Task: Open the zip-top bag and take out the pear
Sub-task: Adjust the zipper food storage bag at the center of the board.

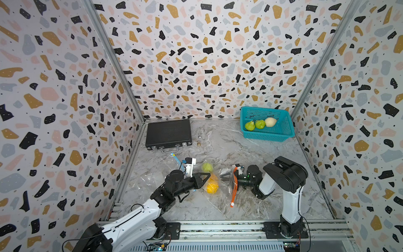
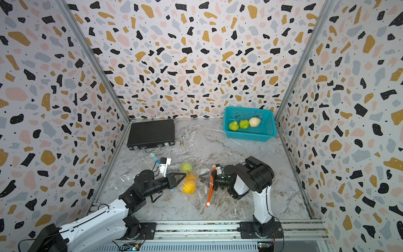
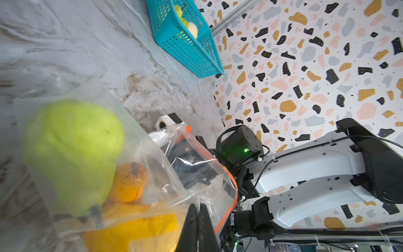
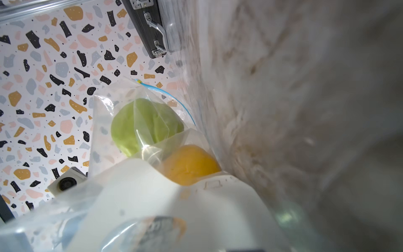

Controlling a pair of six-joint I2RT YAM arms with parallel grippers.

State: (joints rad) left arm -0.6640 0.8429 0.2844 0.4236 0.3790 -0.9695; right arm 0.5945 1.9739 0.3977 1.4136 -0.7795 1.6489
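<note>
fingers of the left gripper pinch shut on the zip-top bag holding the pear in both top views, the right gripper parted inside its mouth; the left wrist view blurs the pear; in the right wrist view the bag hides that gripper's fingers.

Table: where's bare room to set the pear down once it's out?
Widest bare patch: table between case and basket, behind the bag. A strip runs between the right arm and the wall. Two small pieces stand beside the case. Crowded: the middle, where left gripper and right gripper meet at the bag.
</note>
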